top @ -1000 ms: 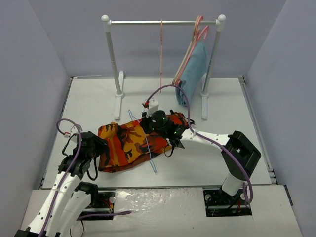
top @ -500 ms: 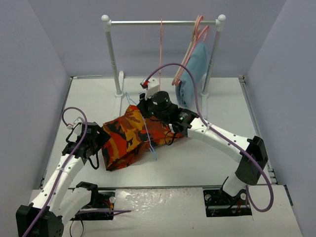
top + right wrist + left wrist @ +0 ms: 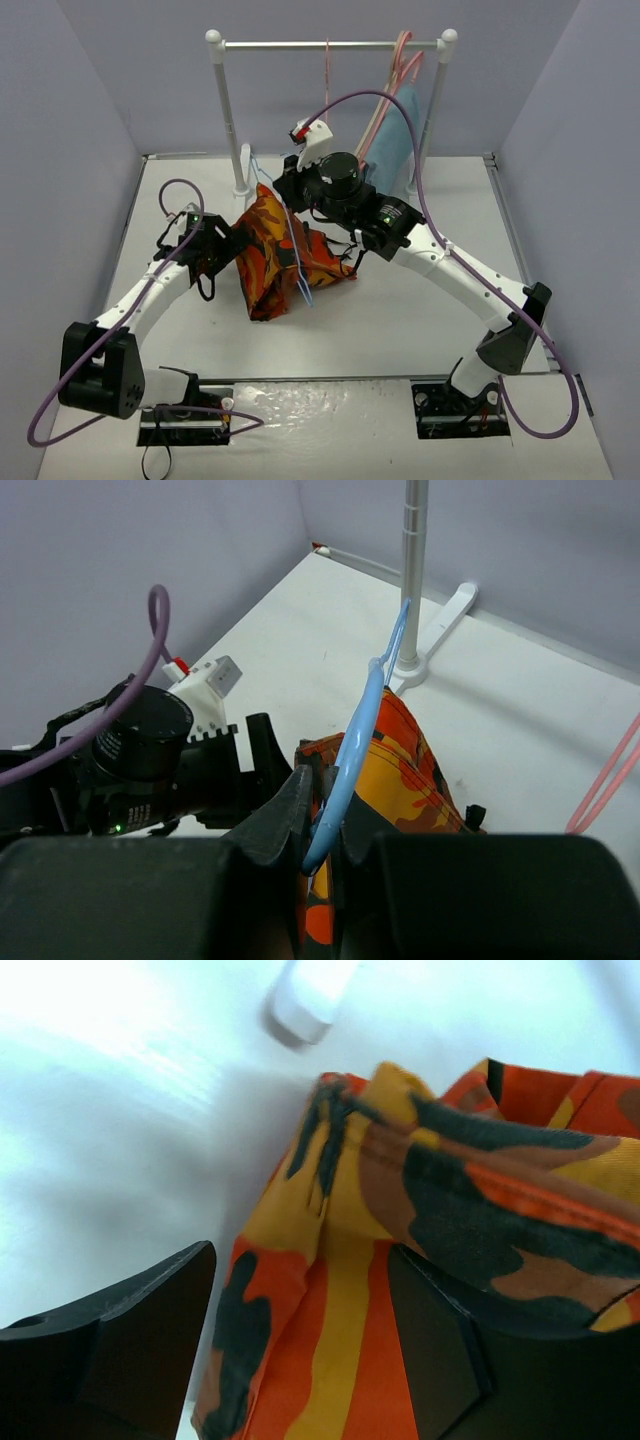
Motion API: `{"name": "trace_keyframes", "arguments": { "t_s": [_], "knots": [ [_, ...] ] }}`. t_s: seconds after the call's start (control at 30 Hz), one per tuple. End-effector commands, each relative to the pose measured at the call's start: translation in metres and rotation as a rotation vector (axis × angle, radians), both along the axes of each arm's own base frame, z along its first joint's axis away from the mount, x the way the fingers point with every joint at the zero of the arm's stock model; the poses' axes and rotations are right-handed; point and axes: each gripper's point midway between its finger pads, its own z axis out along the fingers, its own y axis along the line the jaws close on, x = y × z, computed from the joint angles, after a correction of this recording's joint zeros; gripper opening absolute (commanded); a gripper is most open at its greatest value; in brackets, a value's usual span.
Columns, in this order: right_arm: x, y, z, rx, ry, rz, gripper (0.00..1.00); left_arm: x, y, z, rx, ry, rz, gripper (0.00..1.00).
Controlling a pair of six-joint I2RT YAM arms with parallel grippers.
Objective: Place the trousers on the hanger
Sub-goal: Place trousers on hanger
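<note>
The camouflage trousers [image 3: 268, 262] hang folded over the thin light-blue hanger [image 3: 296, 262], forming a tent whose lower edges touch the table. My right gripper [image 3: 303, 212] is shut on the hanger's wire [image 3: 360, 730] and holds it raised, hook pointing towards the rack's left foot. The trousers [image 3: 415, 770] drape just beyond its fingers. My left gripper [image 3: 228, 250] is at the trousers' left edge, open around a fold of the fabric [image 3: 480, 1160]. Cloth fills the space between its dark fingers [image 3: 440, 1350]. It also shows in the right wrist view [image 3: 262, 755].
A white clothes rack [image 3: 330, 45] stands at the back; its left foot [image 3: 240, 200] is close behind the trousers. Pink hangers [image 3: 398, 65] and a light-blue garment [image 3: 395, 140] hang at its right end, and a thin red hanger [image 3: 327, 100] in the middle. Grey walls enclose the table.
My right gripper lifted the hanger up and towards the rack. The trousers rose from lying flat into a hanging fold. My left gripper moved towards the rack and right with their edge.
</note>
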Motion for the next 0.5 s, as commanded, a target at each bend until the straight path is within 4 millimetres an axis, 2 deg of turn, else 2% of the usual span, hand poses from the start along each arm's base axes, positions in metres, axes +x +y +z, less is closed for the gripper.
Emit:
{"name": "trace_keyframes", "arguments": {
  "t_s": [0.0,0.1,0.17,0.23,0.33,0.47],
  "knots": [
    [0.001,-0.018,0.109,0.205,-0.209,-0.074,0.00,0.044,-0.054,0.092,-0.048,-0.300,-0.205,0.67],
    [0.012,-0.023,0.109,0.181,-0.223,-0.121,0.00,0.042,-0.059,0.134,-0.021,-0.396,-0.268,0.71],
    [0.025,-0.025,0.108,0.163,-0.220,-0.155,0.00,0.035,-0.055,0.151,0.015,-0.424,-0.294,0.72],
    [0.033,-0.027,0.111,0.158,-0.219,-0.172,0.00,0.025,-0.051,0.184,0.054,-0.495,-0.329,0.72],
    [0.043,-0.024,0.111,0.151,-0.218,-0.193,0.00,0.010,-0.055,0.206,0.060,-0.542,-0.400,0.73],
    [0.057,-0.018,0.100,0.134,-0.196,-0.232,0.00,-0.012,-0.077,0.232,0.013,-0.627,-0.537,0.75]
  ]
}}
